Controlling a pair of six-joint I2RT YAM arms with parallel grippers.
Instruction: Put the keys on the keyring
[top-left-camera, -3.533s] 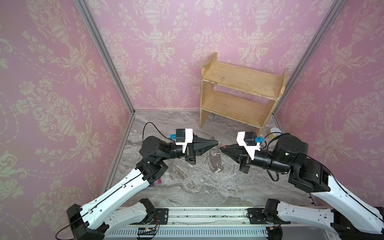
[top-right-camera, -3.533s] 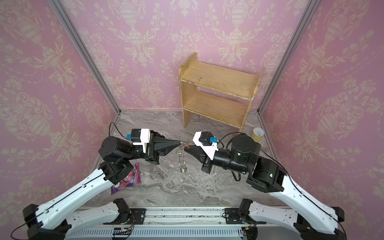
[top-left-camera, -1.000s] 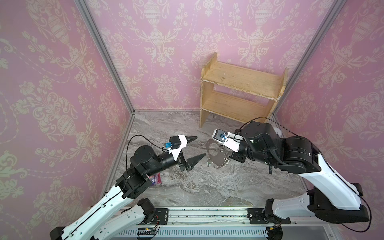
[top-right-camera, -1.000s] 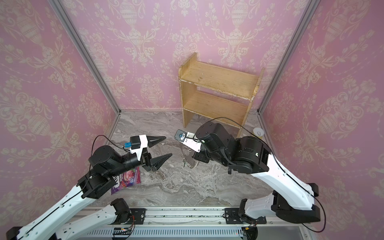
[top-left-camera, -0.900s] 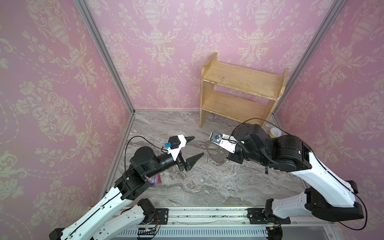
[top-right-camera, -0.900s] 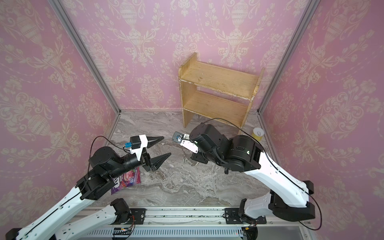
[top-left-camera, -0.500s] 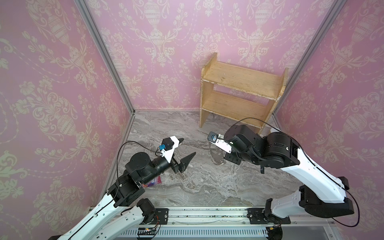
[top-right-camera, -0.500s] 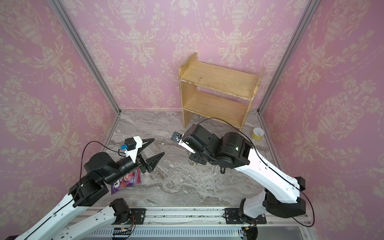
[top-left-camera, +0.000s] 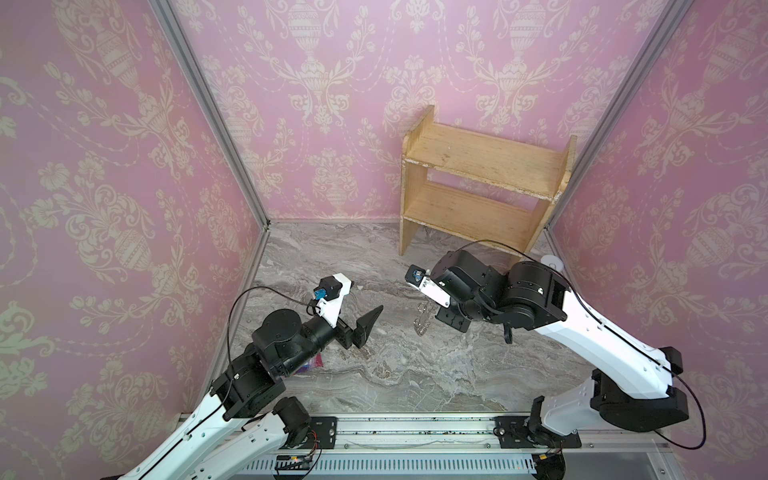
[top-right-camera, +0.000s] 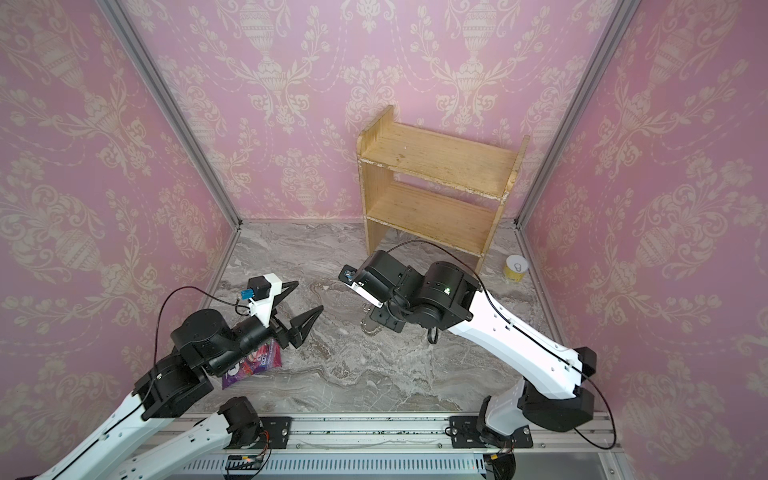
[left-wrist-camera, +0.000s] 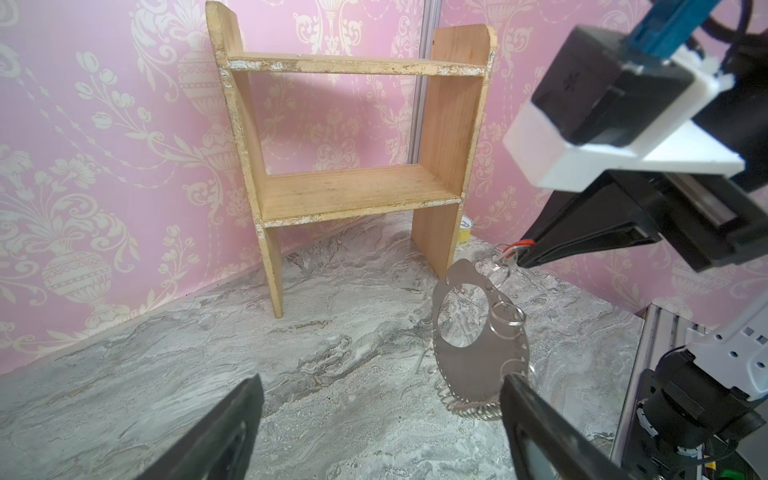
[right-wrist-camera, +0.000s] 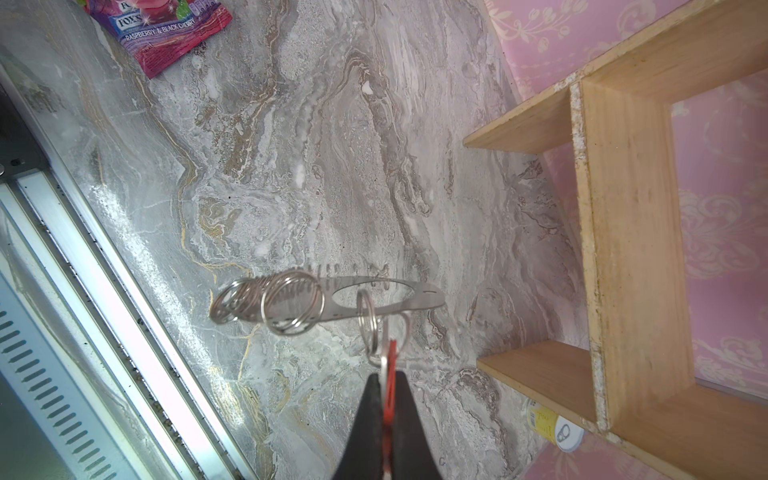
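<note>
Pink patterned walls (top-left-camera: 124, 166) closed in three sides of a grey marble table (top-left-camera: 395, 374). A two-level wooden shelf (top-left-camera: 478, 183) stood at the back, toward the right corner.

The left arm (top-left-camera: 208, 415) reached in from the front left. The right arm (top-left-camera: 602, 345) came from the front right and bent over the middle of the table.

The left claw (top-right-camera: 309, 296) was released. Its two black fingers were spread wide with nothing between them, raised above the table and aimed toward the middle. The right claw (right-wrist-camera: 384, 378) was clenched, its fingertips pinching the keys.

A purple and pink sweet packet (top-right-camera: 257, 361) lay flat on the table at the left, partly under the left arm in both top views.

The keyring (right-wrist-camera: 428, 300) was a flat grey plate with an oval hole, its edge lined with silver split rings. It hung under the tip of the right claw, near the middle of the table and in front of the shelf. Whether its lowest rings touched the marble could not be told. In both top views a gap showed between it and the left claw.

A small yellow can (top-right-camera: 515, 268) stood by the right wall, just beside the shelf's right leg.

The keys (right-wrist-camera: 390, 357) sat edge-on between the right claw's fingertips, the red tag showing. One split ring joined them to the keyring.
</note>
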